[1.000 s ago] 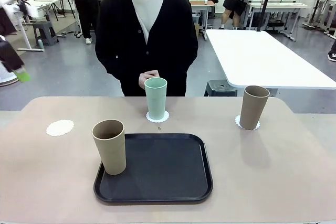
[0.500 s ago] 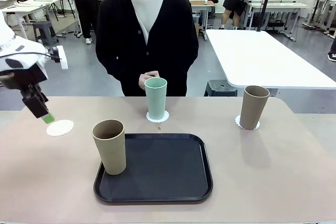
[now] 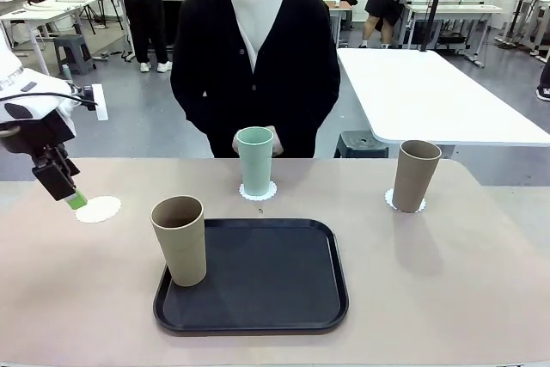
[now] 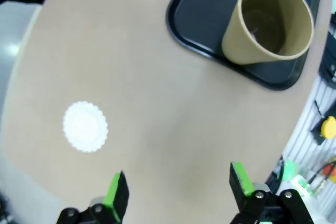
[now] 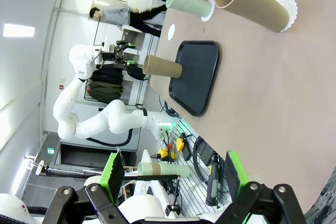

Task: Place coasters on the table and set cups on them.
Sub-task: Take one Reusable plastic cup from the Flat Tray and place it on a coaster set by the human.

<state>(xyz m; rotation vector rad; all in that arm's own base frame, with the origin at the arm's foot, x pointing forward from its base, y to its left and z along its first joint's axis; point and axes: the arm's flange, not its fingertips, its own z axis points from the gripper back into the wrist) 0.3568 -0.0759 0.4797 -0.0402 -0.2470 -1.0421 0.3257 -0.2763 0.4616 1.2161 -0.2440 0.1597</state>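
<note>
My left gripper (image 3: 69,195) hangs open over the table's (image 3: 447,281) left end, just left of a bare white coaster (image 3: 98,209). In the left wrist view the open gripper (image 4: 177,187) holds nothing, with that coaster (image 4: 85,126) just ahead. A tan cup (image 3: 180,240) stands on the black tray's (image 3: 275,281) left corner. A mint cup (image 3: 255,161) stands on a coaster (image 3: 258,192) at the far middle, and a second tan cup (image 3: 415,174) on a coaster (image 3: 404,203) at the right. My right gripper (image 5: 173,174) is open and empty, well off the table.
A person in a black cardigan stands at the far edge, hands (image 3: 273,139) clasped just behind the mint cup. The tray (image 4: 210,9) lies at the near middle with the tan cup (image 4: 268,22) on it. A white table (image 3: 430,92) stands behind at right.
My left arm has swung in from the left edge and come down beside the bare coaster. The person has shifted slightly to the right. The cups have not moved.
</note>
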